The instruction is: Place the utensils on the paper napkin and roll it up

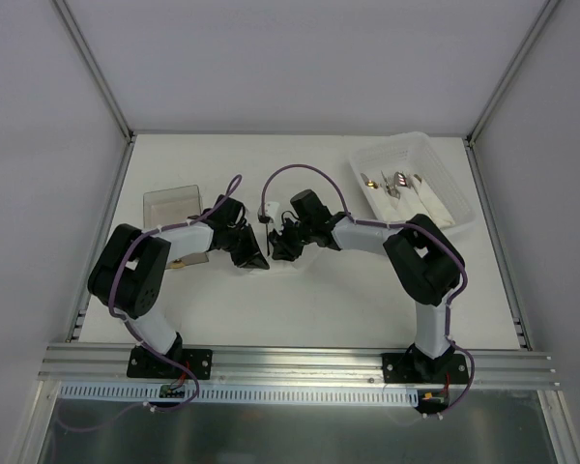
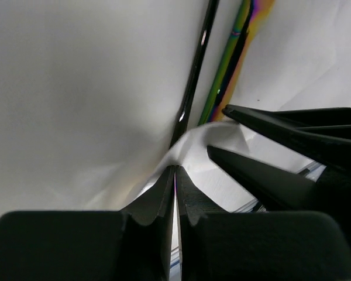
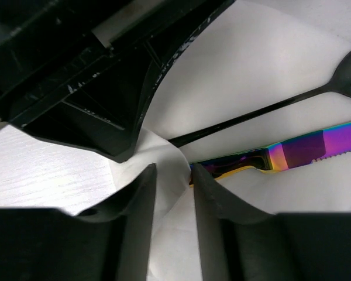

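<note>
The paper napkin (image 2: pixel 76 88) lies flat on the table, with one edge curled up. Two utensils rest on it side by side: a black spoon (image 3: pixel 251 117) and an iridescent rainbow knife (image 3: pixel 304 146). In the left wrist view their handles, the spoon's (image 2: pixel 196 76) and the knife's (image 2: pixel 228 64), run away from me. My left gripper (image 2: pixel 175 168) is shut, pinching the raised napkin edge at its tips. My right gripper (image 3: pixel 172 170) is open, its jaws either side of the lifted fold just beside the knife's handle end. In the top view both grippers, left (image 1: pixel 251 256) and right (image 1: pixel 282 249), meet tip to tip and hide only part of the napkin.
A clear plastic box (image 1: pixel 174 201) stands behind the left arm. At the back right, a white tray (image 1: pixel 454 208) holds several other pieces of cutlery. The right gripper's fingers (image 2: pixel 281 129) sit close against my left jaws.
</note>
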